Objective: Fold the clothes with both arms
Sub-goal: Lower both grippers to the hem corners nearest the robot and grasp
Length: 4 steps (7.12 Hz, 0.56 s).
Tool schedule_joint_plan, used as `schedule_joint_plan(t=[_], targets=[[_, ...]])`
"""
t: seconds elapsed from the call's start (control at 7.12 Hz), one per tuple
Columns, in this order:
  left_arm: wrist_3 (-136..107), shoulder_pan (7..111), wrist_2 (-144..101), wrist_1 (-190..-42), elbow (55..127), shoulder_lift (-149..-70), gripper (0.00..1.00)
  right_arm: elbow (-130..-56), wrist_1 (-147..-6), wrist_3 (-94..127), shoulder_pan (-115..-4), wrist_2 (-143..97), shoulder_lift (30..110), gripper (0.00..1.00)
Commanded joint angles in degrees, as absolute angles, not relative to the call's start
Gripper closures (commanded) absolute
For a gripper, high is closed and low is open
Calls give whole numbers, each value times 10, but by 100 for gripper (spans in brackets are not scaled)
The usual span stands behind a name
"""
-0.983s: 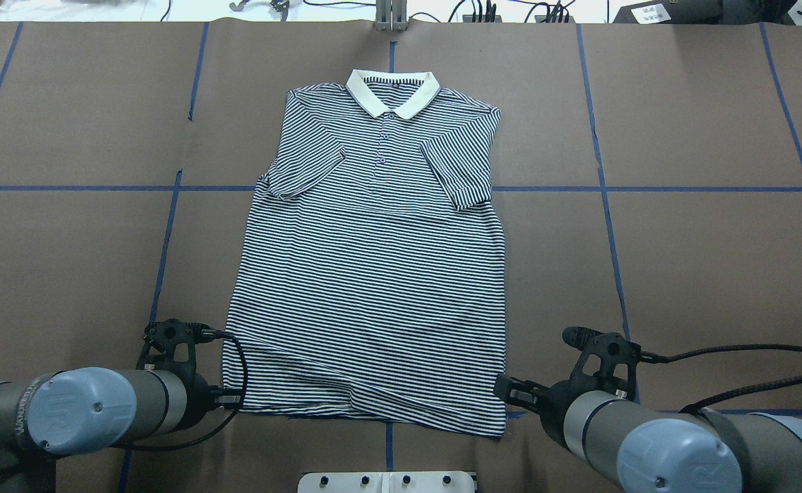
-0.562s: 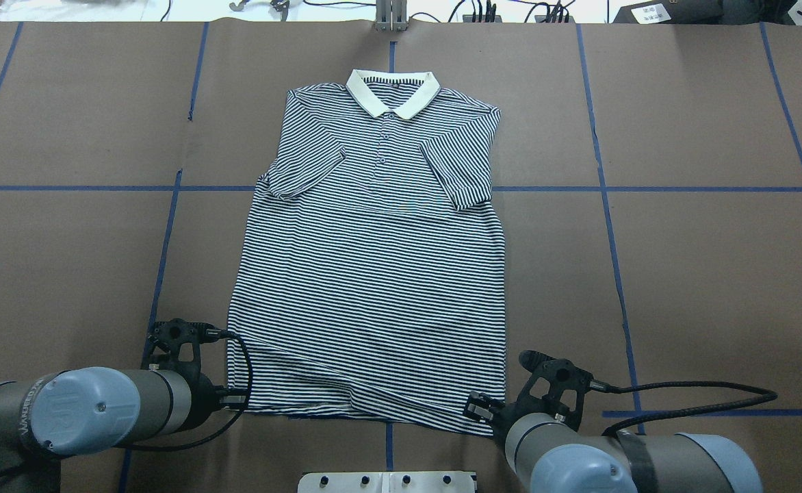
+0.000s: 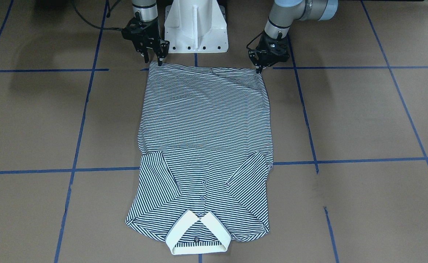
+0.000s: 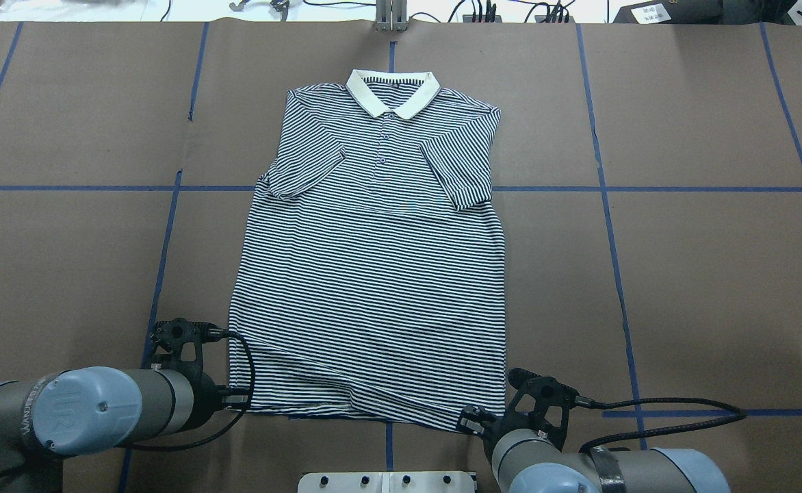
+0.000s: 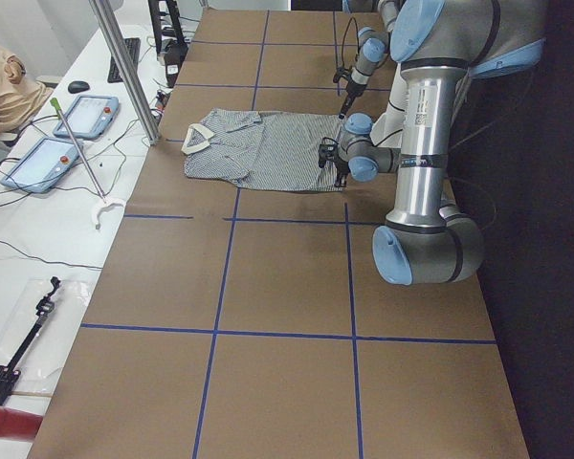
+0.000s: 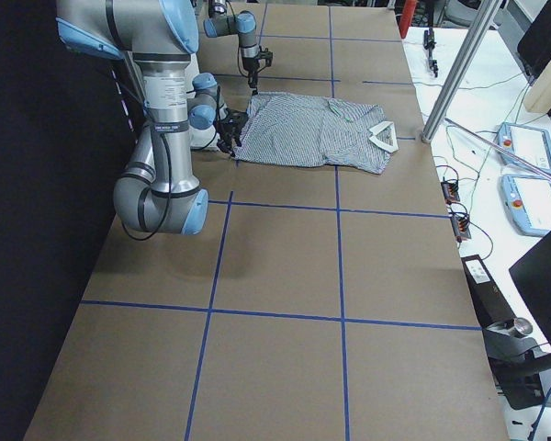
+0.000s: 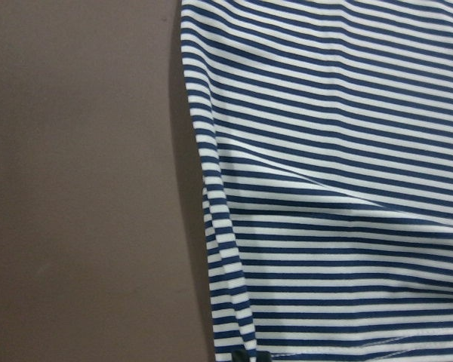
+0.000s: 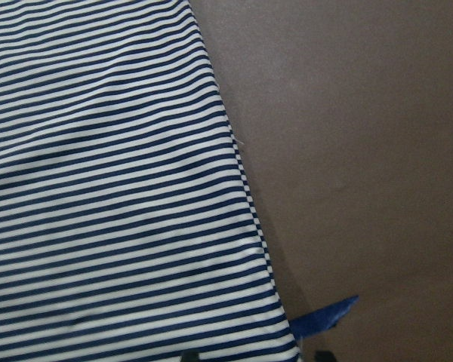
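The striped polo shirt (image 4: pixel 373 274) lies flat, front up, on the brown table, with its cream collar (image 4: pixel 393 92) at the far side and both sleeves folded in over the chest. My left gripper (image 4: pixel 235 396) is at the near-left hem corner. In the left wrist view its tips (image 7: pixel 248 356) are pinched together on the hem. My right gripper (image 4: pixel 473 418) is at the near-right hem corner. In the right wrist view its fingertips (image 8: pixel 321 354) stand apart either side of the corner. In the front-facing view the left gripper (image 3: pixel 259 69) tapers to a point and the right gripper (image 3: pixel 155 61) is spread.
The white pedestal base (image 3: pixel 195 25) stands just behind the hem, between the two arms. Blue tape lines (image 4: pixel 401 188) grid the brown table. Cables and gear (image 4: pixel 483 10) lie along the far edge. Bare table spreads on both sides of the shirt.
My right arm has swung left and back toward the base, bringing its gripper to the hem's near-right corner. My left gripper has only edged slightly toward the hem.
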<state>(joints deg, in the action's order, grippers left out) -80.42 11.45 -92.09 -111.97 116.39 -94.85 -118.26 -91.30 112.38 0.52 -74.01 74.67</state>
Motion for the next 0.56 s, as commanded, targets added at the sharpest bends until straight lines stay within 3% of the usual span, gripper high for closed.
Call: schedule_joint_plan(t=[0.0, 0.28, 0.42], targets=[[-804, 115, -920, -1120, 1165, -947, 100, -1176, -912, 1129, 7, -737, 747, 54], [-804, 114, -920, -1120, 1165, -947, 100, -1166, -910, 1130, 7, -726, 747, 60], [-804, 115, -920, -1120, 1166, -947, 100, -1165, -909, 1132, 7, -725, 747, 72]])
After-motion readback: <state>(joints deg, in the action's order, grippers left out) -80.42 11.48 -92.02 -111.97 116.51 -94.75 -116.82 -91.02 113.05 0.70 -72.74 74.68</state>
